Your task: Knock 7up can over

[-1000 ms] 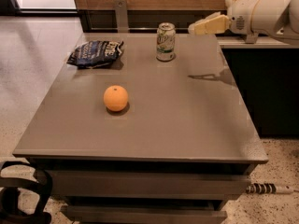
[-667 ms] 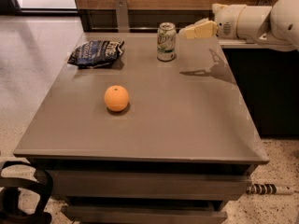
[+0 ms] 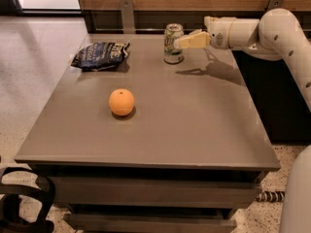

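The 7up can [image 3: 173, 43], silver-white with green markings, stands upright near the far edge of the grey table [image 3: 194, 125]. My gripper [image 3: 181, 41] reaches in from the right at the can's mid height. Its cream fingertips touch or nearly touch the can's right side. The white arm [image 3: 262, 33] stretches back to the right edge of the view.
A dark blue chip bag [image 3: 101, 55] lies at the table's far left. An orange [image 3: 121, 102] sits left of the table's middle. A wooden wall with metal brackets [image 3: 126, 13] runs behind the table. A black object [image 3: 24, 203] sits on the floor at lower left.
My gripper has moved left across the far side of the table, from well right of the can to right against it. The can still stands upright.
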Action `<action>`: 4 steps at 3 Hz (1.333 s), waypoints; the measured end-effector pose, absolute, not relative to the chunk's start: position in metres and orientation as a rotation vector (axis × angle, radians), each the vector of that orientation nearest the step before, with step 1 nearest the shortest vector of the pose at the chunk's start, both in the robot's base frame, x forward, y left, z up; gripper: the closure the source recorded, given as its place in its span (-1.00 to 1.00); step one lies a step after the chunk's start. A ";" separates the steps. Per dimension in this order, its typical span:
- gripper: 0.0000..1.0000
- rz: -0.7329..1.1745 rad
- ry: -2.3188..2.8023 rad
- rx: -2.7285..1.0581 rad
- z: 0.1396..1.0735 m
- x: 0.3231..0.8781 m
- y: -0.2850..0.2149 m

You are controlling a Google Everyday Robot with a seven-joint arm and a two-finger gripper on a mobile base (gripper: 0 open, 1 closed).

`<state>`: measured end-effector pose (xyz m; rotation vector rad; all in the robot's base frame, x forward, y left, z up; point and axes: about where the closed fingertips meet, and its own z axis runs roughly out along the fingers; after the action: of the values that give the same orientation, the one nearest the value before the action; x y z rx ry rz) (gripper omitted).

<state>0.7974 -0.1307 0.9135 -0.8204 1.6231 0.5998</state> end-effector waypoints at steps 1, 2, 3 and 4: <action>-1.00 0.640 1.605 -0.803 0.906 0.800 -0.120; -1.00 0.663 1.585 -0.777 0.898 0.803 -0.111; -0.95 0.680 1.550 -0.769 0.886 0.806 -0.099; -0.51 0.679 1.524 -0.779 0.880 0.805 -0.090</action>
<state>0.8055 -0.0904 0.8796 -0.7795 1.5245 0.6791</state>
